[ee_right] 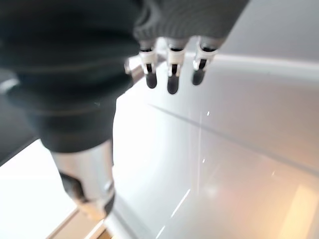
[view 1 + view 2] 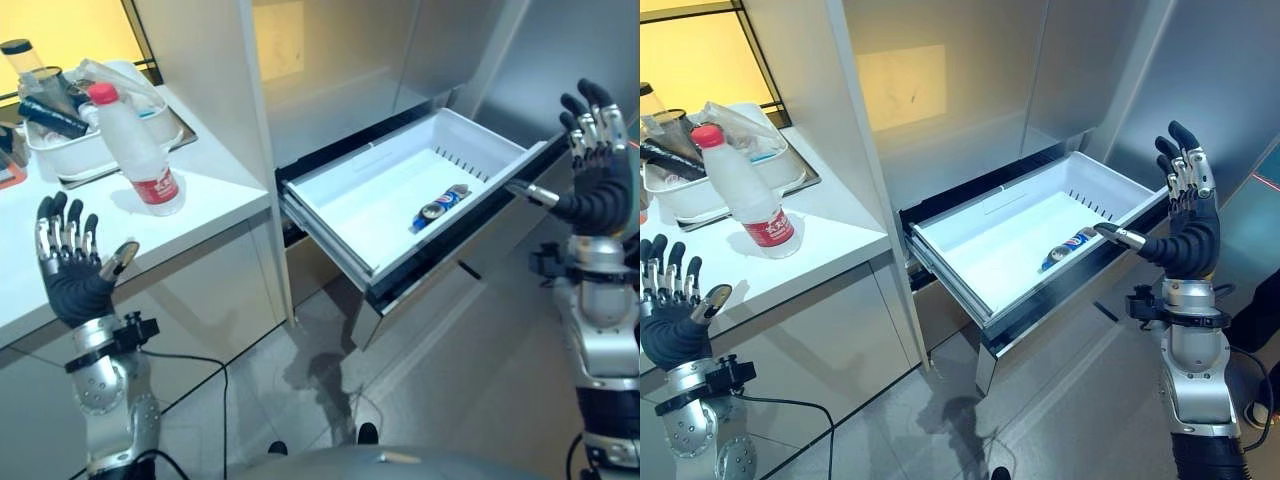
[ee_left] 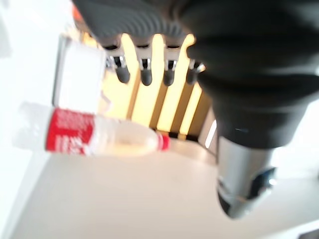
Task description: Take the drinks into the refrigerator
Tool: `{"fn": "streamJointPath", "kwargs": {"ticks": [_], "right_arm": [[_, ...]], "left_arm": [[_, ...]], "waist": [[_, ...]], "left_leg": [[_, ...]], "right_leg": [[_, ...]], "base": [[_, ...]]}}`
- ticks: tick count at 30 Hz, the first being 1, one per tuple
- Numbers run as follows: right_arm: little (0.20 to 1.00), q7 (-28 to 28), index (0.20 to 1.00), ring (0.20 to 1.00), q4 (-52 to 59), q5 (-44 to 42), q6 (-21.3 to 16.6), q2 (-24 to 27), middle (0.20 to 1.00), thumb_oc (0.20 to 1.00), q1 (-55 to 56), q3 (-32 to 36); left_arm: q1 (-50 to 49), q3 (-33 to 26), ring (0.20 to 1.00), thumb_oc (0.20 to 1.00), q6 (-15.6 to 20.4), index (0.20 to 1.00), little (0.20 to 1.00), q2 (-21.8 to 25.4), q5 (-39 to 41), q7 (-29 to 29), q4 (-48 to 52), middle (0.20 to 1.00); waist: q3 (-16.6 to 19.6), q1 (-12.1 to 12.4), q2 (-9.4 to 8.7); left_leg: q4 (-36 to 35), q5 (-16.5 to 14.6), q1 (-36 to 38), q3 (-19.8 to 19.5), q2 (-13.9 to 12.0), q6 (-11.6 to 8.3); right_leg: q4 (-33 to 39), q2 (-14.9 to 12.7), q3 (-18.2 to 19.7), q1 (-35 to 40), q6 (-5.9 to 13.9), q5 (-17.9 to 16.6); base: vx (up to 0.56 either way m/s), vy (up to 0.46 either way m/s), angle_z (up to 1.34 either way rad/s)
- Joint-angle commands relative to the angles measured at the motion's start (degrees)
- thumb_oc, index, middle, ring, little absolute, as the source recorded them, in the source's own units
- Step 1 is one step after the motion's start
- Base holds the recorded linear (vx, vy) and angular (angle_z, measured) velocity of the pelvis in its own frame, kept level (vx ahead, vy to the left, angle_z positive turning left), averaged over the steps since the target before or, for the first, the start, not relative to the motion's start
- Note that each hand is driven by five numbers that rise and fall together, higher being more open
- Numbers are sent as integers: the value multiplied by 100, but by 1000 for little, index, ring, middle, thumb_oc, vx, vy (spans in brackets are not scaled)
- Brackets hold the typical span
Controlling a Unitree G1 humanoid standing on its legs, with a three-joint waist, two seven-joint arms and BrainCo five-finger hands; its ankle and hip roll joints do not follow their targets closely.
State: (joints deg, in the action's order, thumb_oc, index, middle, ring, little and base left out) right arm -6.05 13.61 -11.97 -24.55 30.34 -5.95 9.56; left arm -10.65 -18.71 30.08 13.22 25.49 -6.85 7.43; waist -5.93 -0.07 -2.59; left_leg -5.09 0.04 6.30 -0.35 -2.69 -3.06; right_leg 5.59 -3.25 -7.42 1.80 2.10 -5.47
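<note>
- White counter (image 2: 210,190) on the left, warm yellow light behind it
- Tall pale cabinet panels (image 2: 940,90) in the middle
- Shiny light-grey floor (image 2: 300,380) below

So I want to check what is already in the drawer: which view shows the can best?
The left eye view: the can lies on its side in the open drawer, unobstructed. The right eye view shows the same can, with the right hand close beside it. The wrist views look elsewhere.

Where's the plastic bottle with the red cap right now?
The bottle stands upright on the white counter on the robot's left, just in front of a white tub of clutter, untouched.
</note>
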Motion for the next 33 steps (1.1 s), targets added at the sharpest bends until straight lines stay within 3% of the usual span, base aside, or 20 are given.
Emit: {"fn": "streamJointPath", "kwargs": {"ticks": [1, 11, 22, 33], "right_arm": [[1000, 135, 1000, 1000, 179, -311, -230, -58, 1000, 1000, -580, -32], [1000, 479, 1000, 1000, 221, -634, -108, -159, 1000, 1000, -406, -240], [1000, 904, 1000, 1000, 277, -891, 54, 65, 1000, 1000, -493, -489], [1000, 1331, 1000, 1000, 357, -1322, 325, 385, 1000, 1000, -640, -848]], "left_arm": [[131, 49, 1000, 1000, 247, 1000, 1000, 357, -562, -260, 18, 1000], [231, 319, 1000, 1000, 69, 1000, 1000, 677, -990, -283, -174, 1000], [1079, 531, 1000, 1000, -63, 1000, 1000, 1161, -586, -171, -409, 1000], [2279, 707, 1000, 1000, -263, 1000, 1000, 2245, -792, -522, -721, 1000]], "waist": [[13, 62, -248], [-40, 140, -243], [-24, 0, -171], [44, -178, -103]], "left_leg": [[83, -384, -16, -171, 326, 358], [138, -366, -84, -415, 337, 357], [269, -508, -57, -483, 316, 389], [359, -552, -45, -305, 309, 359]], "right_leg": [[-179, -230, -198, 411, 298, 673], [-357, -236, -384, 404, 262, 788], [-696, -217, -370, 322, 247, 982], [-618, -200, -179, 328, 268, 955]], "base": [[2, -6, 6], [0, -7, 17], [20, 3, 7], [32, 14, -5]]}}
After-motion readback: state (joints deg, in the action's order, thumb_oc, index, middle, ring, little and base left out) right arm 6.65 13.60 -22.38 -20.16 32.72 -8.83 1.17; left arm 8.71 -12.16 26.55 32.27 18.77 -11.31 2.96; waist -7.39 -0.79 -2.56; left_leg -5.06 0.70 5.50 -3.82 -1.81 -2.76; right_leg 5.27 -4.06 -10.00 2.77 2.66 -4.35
